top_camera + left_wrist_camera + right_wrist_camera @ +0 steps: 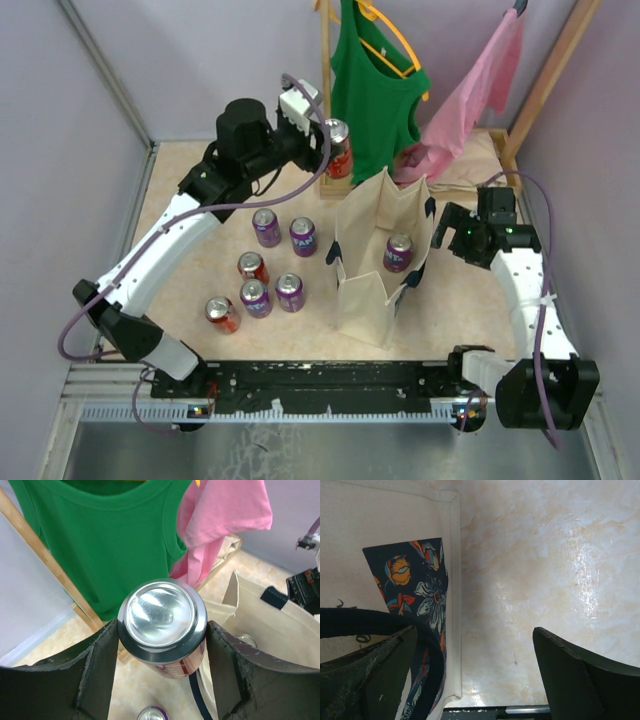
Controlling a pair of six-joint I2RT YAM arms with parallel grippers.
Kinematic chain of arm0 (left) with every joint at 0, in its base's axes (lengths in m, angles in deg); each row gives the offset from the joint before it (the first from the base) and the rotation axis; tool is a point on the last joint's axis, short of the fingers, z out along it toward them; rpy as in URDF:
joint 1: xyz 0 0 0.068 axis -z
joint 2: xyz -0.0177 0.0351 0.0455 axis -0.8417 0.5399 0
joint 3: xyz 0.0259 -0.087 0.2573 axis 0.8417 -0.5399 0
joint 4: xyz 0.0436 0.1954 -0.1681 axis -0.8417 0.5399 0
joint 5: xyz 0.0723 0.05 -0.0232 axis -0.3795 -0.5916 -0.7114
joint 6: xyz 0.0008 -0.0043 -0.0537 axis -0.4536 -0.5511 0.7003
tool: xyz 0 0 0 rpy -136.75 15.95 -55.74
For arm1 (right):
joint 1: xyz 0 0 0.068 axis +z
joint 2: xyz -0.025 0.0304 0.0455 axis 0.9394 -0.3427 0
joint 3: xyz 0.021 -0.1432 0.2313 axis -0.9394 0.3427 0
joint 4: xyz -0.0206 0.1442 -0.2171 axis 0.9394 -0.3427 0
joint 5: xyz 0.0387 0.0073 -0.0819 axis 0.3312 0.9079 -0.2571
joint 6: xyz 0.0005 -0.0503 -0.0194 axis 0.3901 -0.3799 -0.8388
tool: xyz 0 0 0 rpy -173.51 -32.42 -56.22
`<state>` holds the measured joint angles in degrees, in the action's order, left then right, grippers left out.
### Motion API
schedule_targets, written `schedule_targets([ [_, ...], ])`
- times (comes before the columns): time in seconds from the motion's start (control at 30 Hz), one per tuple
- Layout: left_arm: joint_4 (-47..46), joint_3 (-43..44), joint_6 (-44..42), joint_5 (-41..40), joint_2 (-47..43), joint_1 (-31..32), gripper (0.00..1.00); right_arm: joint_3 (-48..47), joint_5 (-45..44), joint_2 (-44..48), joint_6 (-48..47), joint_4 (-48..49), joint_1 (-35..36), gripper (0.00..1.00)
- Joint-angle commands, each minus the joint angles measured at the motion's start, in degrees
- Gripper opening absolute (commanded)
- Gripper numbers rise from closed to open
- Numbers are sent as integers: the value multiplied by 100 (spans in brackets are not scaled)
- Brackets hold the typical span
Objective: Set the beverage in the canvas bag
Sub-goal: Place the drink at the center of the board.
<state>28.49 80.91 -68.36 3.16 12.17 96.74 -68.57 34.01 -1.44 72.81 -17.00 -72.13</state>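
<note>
The left gripper (pixel 161 635) is clamped on the can (pixel 162 612). Its two fingers (pixel 100 655) press the can's opposite sides just under the rim, and the silver end faces the wrist camera. The can hangs in the air, clear of the table (pixel 190 190). Straight ahead of the fingers hangs the green top (pixel 100 540), with the pink garment (pixel 220 520) to its right and a post of the wooden rack (pixel 45 560) to the left. Below and to the right of the fingers is the open mouth of the bag (pixel 260 625), where the can has to go. A purple can (pixel 398 252) already stands inside. A full can is probably fairly heavy for its size. Its wall is stiff but smooth and slippery, so a grip across the middle of the body looks safest, squeezed only enough to stop it sliding. The bag is soft canvas and could fold or tip if the can catches its rim, so a drop straight down through the opening seems wise. The right gripper (pixel 475 675) stands wide apart at the bag's far side, gripping nothing. The navy strap (pixel 380 620) curves across its left finger. Six loose cans (pixel 256 297) stand on the table below the left arm.
</note>
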Motion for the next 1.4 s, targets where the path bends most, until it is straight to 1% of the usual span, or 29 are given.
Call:
schedule_targets([
  [0.0, -861, -402, -184, -171, -542, -68, 0, 37, 57, 161, 28, 147, -55, 99],
  [0.2, -1088, -1182, -376, -302, -888, -214, 0, 50, 55, 188, 36, 138, -58, 99],
  [0.43, -1284, -2053, -412, -443, -1182, -564, 0, 38, 71, 207, 63, 116, -56, 99],
  [0.7, -1489, -2643, -357, -608, -1290, -1087, 0, 26, 70, 217, 107, 111, -57, 99],
  [1.17, -2186, -3505, -522, -928, -1326, -2086, 0, 2, 98, 180, 151, 112, -54, 99],
  [1.37, -2515, -3878, -542, -1102, -1340, -2415, 0, -37, 104, 186, 142, 68, -55, 99],
])
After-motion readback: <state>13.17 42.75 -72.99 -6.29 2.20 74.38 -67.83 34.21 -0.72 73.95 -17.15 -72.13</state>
